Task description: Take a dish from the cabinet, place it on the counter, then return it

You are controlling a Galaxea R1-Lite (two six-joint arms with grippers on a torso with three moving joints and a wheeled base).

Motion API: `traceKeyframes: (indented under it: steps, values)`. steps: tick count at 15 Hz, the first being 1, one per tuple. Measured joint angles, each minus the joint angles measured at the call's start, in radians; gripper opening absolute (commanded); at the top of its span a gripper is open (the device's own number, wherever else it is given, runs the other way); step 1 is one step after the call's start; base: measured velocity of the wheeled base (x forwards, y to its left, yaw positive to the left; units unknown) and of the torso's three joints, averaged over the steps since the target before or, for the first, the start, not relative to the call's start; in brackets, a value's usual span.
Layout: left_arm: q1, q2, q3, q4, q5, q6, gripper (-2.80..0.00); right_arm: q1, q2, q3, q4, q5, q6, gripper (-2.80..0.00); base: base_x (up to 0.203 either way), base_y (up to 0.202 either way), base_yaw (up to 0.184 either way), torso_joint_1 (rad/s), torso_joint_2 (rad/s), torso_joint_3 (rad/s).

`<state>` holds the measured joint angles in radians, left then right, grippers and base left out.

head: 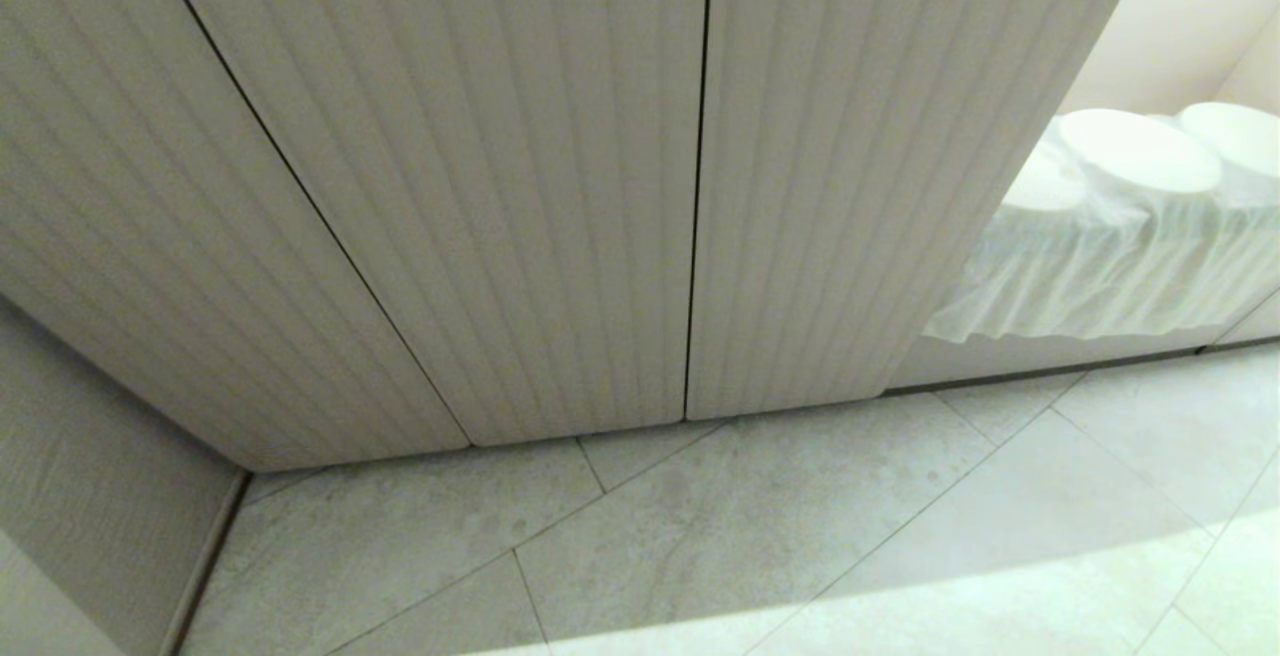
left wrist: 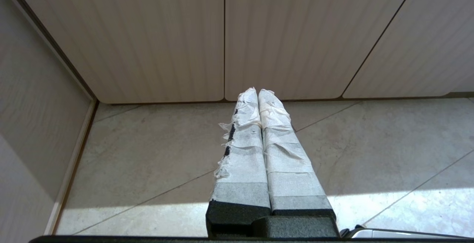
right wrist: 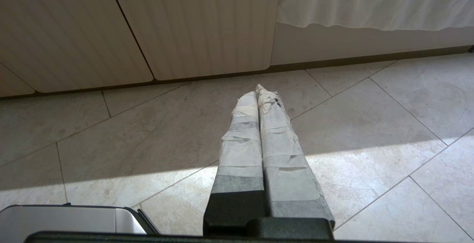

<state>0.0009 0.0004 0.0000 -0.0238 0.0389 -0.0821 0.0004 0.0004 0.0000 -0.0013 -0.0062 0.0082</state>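
At the far left a plain wall (head: 90, 496) meets the cabinet (head: 480, 186), whose ribbed doors (left wrist: 148, 39) are all closed, so the dish cannot be seen in any view; the counter is out of view too. The left gripper (left wrist: 258, 92) hangs low over the tiled floor (head: 760, 526), pointing at the foot of the doors, apart from them. Its two tape-wrapped fingers (left wrist: 242, 139) press together with nothing between them. Further right, the right gripper (right wrist: 256, 92) hangs the same way over the floor, its taped fingers (right wrist: 276, 139) also pressed together and empty. Neither arm shows in the head view. At the far right an open niche (head: 1170, 36) holds a white cloth (head: 1100, 276) draped over its front edge, with white round shapes (head: 1140, 151) resting on top.
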Motion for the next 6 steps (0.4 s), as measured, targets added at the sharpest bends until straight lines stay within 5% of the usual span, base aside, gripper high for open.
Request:
traceKeyframes:
  steps: [6]
  values:
    - [0.000,0.000,0.000,0.000,0.000,0.000,-2.80,0.000,0.000,0.000,0.001,-0.001,-0.002,-2.80,0.000,0.000,0.000,0.000,0.00,0.000]
